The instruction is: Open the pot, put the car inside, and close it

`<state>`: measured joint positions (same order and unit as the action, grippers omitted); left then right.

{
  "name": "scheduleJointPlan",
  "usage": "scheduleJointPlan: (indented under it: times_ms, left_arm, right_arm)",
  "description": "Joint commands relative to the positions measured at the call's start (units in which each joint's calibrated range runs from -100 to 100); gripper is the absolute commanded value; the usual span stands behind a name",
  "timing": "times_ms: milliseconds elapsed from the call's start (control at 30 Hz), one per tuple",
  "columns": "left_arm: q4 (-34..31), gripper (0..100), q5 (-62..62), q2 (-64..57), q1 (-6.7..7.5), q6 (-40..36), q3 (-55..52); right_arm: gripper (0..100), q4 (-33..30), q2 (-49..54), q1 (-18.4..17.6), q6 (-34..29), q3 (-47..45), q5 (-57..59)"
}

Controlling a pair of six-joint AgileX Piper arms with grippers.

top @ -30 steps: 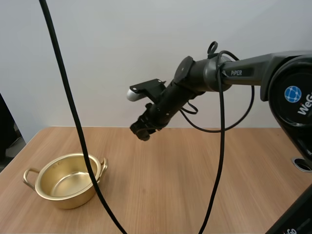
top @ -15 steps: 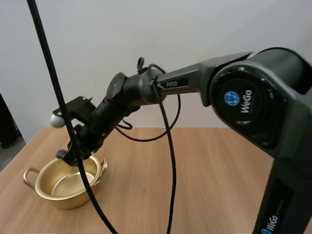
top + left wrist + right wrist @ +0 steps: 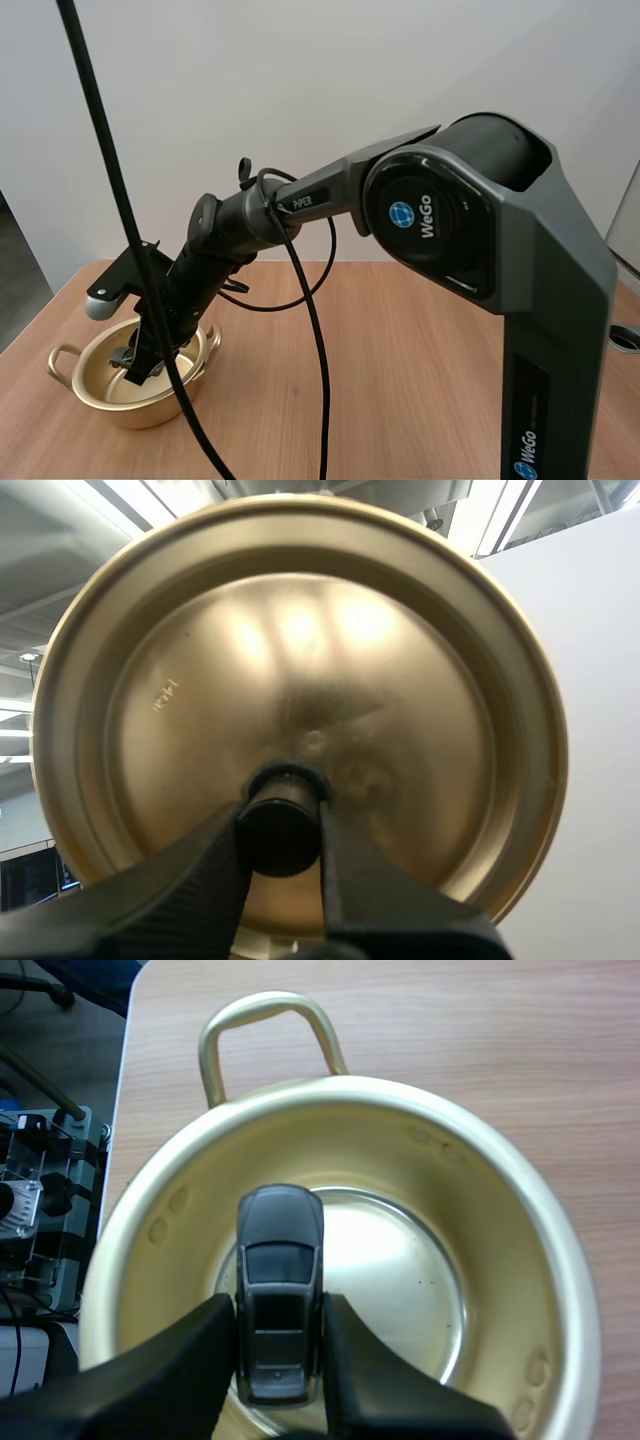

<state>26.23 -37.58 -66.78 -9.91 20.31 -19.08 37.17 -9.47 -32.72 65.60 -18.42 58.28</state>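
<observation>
My right gripper (image 3: 280, 1308) holds the car (image 3: 279, 1260), probably just inside the pot (image 3: 505, 1230) near the table's (image 3: 420, 350) front-left corner; my left gripper (image 3: 280, 825) clamps the lid (image 3: 300, 650).

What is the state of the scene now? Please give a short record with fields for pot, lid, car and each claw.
pot: open, golden, standing on the table
lid: off the pot, held by its black knob
car: dark grey, held over the pot's inside, not yet released
left claw: shut on the lid's knob
right claw: shut on the car, above the pot
left to do: release the car, close the pot
</observation>
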Motion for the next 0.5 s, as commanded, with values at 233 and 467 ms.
scheduleJointPlan:
  times_ms: [233, 467]
  left_arm:
    - [-6.7, 0, -6.9, 0.3, -0.01, 0.0, -1.5]
    - [-31.8, 0, -19.1, 3.2, -0.01, -21.7, -10.8]
  right_arm:
    - [36, -12.8, 0.7, 0.2, -9.3, 0.0, -3.4]
    - [0, -23.2, 10.3, 5.0, -21.5, 0.0, -3.2]
